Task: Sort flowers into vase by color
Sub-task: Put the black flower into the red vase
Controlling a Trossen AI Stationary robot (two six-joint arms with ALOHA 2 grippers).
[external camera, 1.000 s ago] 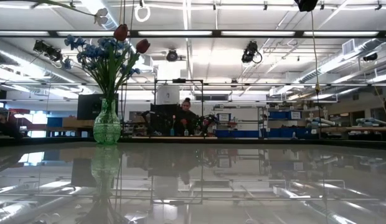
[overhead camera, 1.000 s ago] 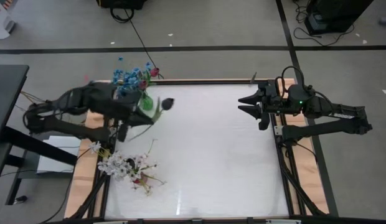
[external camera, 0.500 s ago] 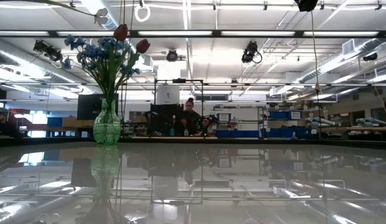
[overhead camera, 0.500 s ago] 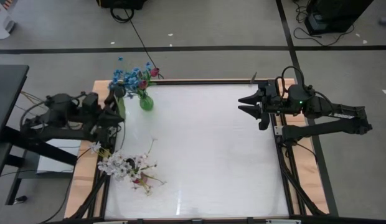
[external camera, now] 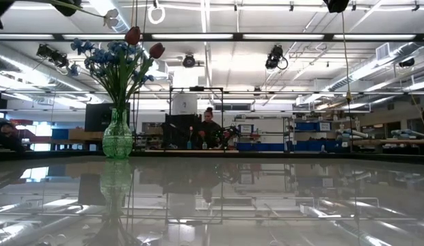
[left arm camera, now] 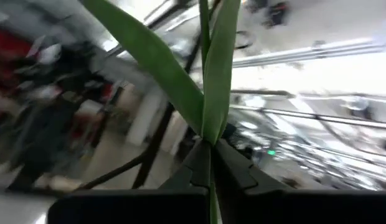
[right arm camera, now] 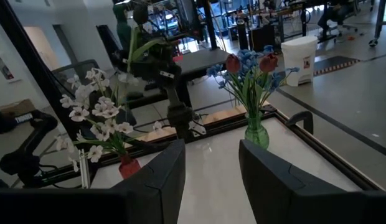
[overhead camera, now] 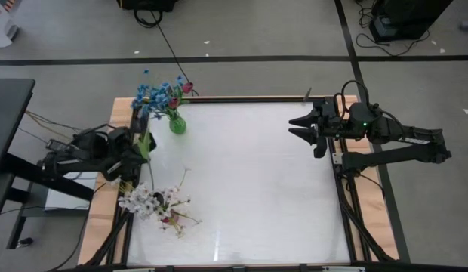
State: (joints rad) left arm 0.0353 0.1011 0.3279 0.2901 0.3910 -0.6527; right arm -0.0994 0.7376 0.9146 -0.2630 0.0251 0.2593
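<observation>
My left gripper (overhead camera: pixel 141 143) hangs over the table's left edge, tipped upward and shut on a green-stemmed flower (overhead camera: pixel 144 128). The right wrist view shows that flower standing upright with a dark bud (right arm camera: pixel 140 12) on top. A green glass vase (overhead camera: pixel 176 123) near the far left corner holds blue blossoms (overhead camera: pixel 155 94) and red tulips (external camera: pixel 156 50). A small red vase (right arm camera: pixel 128 165) near the left edge holds sprays of white blossoms (overhead camera: pixel 147 200). My right gripper (overhead camera: pixel 292 127) waits open at the right side, above the table. My left gripper pinches the flower's green stem (left arm camera: pixel 210 158) between its two fingers, just below where two long leaves (left arm camera: pixel 180 81) branch off. The fingers point upward. The flower is lifted clear and stands above the fingers, bud uppermost.
The table top (overhead camera: pixel 249 181) is white and glossy, with a wooden rim. Both vases stand along its left side. In the low view, people sit in the room beyond the far edge (external camera: pixel 207 126).
My left gripper has drawn back from beside the green vase toward the table's left edge and slightly toward the near edge, tipping upward. The dark-budded flower, which slanted over the table, has come along and now stands upright.
</observation>
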